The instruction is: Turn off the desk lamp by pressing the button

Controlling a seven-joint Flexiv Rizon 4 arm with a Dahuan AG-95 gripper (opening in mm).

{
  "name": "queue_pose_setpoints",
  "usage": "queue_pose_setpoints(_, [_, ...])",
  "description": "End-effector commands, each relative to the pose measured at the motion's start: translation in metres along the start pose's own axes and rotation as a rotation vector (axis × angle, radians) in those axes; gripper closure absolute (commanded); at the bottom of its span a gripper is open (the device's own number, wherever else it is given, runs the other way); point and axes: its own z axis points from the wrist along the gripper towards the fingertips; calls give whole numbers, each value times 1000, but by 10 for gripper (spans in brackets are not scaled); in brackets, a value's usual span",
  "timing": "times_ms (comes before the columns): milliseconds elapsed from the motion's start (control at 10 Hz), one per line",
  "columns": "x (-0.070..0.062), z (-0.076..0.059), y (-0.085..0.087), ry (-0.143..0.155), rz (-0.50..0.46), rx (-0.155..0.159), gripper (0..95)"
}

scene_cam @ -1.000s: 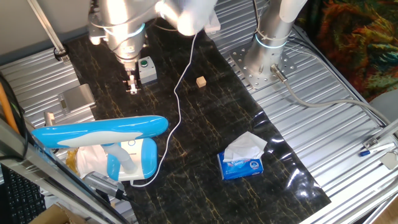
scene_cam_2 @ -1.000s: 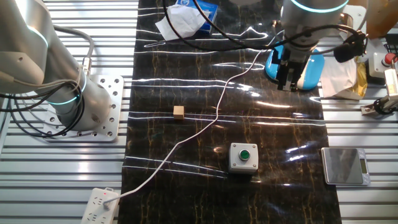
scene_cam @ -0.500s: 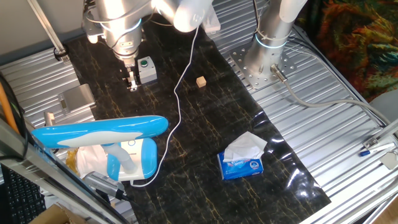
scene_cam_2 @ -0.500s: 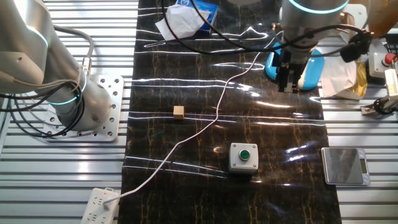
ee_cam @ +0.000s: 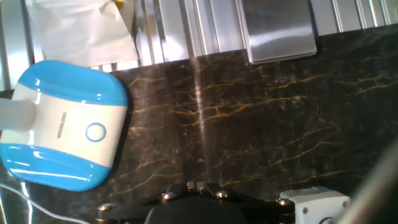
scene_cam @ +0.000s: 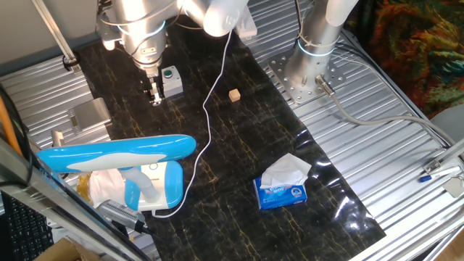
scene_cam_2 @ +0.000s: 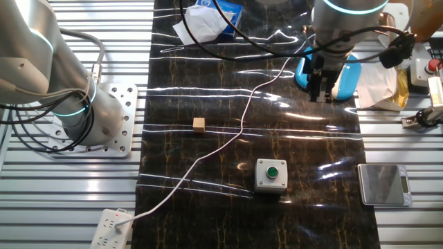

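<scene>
black marbled mat, ribbed metal table

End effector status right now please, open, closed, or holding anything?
End effector: holding nothing; it is closed. It hangs over the dark mat beside the green button box, away from the desk lamp.

In the hand view the end effector shows only as a dark sliver at the bottom edge. The lamp is cut by the left edge there, with only its base visible, and the grey button box is clipped at the bottom. In the other fixed view the arm covers most of the lamp. The tissue pack is cut off by the top edge.
</scene>
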Motion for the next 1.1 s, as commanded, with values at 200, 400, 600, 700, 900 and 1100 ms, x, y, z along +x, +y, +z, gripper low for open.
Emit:
queue_pose_setpoints(200, [-2, 1, 1, 71, -127, 20, 950])
queue_pose_setpoints(400, [-2, 1, 1, 79, -147, 18, 950])
queue_pose_setpoints(600, [-2, 1, 1, 101, -153, 15, 950])
queue_pose_setpoints(700, [-2, 1, 1, 103, -128, 15, 950])
queue_pose_setpoints(900, [-2, 1, 1, 99, -76, -5, 950])
queue_pose_setpoints(1100, [-1, 4, 0, 87, -55, -18, 950])
